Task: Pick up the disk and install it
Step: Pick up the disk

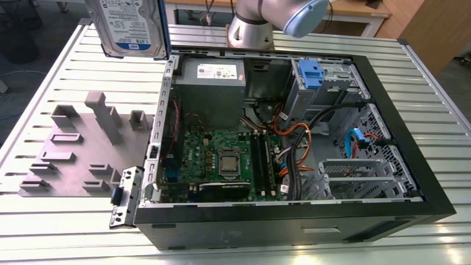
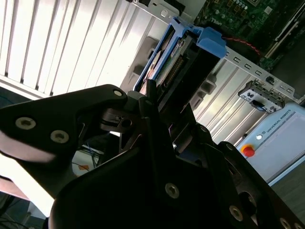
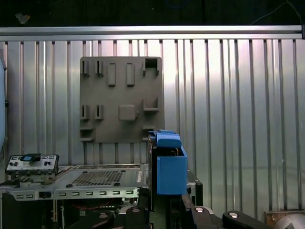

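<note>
The disk (image 1: 131, 27) hangs in the air at the exterior view's upper left, upright, with its white-and-blue label facing the camera. It is above the slatted table and just outside the open computer case (image 1: 279, 223). In the second wrist view my gripper (image 2: 159, 102) is shut on the disk (image 2: 183, 52), its black fingers (image 2: 100, 102) clamped on the sides near the connector end. The disk's blue carrier rail (image 2: 209, 40) sticks out beyond the fingers. In the first wrist view the disk (image 3: 169, 164) is edge-on, blue, rising from the gripper body.
Inside the case lie a green motherboard (image 1: 220, 160), a grey power-supply box (image 1: 212, 72) and another blue drive carrier (image 1: 309, 74) in the drive bay. A grey fixture plate (image 1: 81, 149) with upright pegs is on the table beside the case. The arm's base (image 1: 254, 25) stands behind it.
</note>
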### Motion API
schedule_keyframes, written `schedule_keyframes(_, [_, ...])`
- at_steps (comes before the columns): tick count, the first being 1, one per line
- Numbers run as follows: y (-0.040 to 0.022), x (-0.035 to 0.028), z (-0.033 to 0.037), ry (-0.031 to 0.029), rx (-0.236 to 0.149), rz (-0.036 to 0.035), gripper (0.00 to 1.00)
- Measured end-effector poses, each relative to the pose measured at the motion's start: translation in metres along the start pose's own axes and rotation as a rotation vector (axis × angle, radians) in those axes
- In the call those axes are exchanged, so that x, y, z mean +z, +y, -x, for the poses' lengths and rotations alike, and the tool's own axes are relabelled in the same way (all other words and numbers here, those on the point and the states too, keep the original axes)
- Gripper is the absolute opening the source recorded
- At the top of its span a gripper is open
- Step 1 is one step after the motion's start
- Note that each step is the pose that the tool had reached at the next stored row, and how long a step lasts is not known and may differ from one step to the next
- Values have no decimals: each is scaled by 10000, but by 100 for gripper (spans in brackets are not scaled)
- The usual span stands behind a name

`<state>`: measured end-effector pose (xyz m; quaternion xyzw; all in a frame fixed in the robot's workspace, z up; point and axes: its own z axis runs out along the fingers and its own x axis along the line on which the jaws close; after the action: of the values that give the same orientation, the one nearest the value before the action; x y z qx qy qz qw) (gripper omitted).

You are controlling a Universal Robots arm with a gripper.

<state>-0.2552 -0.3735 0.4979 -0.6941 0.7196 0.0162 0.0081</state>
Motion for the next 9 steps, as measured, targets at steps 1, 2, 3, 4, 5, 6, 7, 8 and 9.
schedule_keyframes(1, [-12, 0, 1, 0, 1, 0, 35])
schedule_keyframes(2, [-26, 0, 1, 0, 1, 0, 35])
schedule_keyframes(3, [-40, -1, 2, 1, 1, 0, 35])
schedule_keyframes(4, [-55, -1, 2, 0, 0, 0, 35])
schedule_keyframes(5, [-70, 0, 3, 0, 0, 0, 35])
schedule_keyframes(6, [-91, -1, 3, 1, 1, 0, 35])
schedule_keyframes(7, [-112, -1, 4, 1, 0, 0, 35])
schedule_keyframes(8, [-132, -1, 5, 0, 0, 0, 35])
schedule_keyframes(9, [-153, -1, 5, 0, 0, 0, 35])
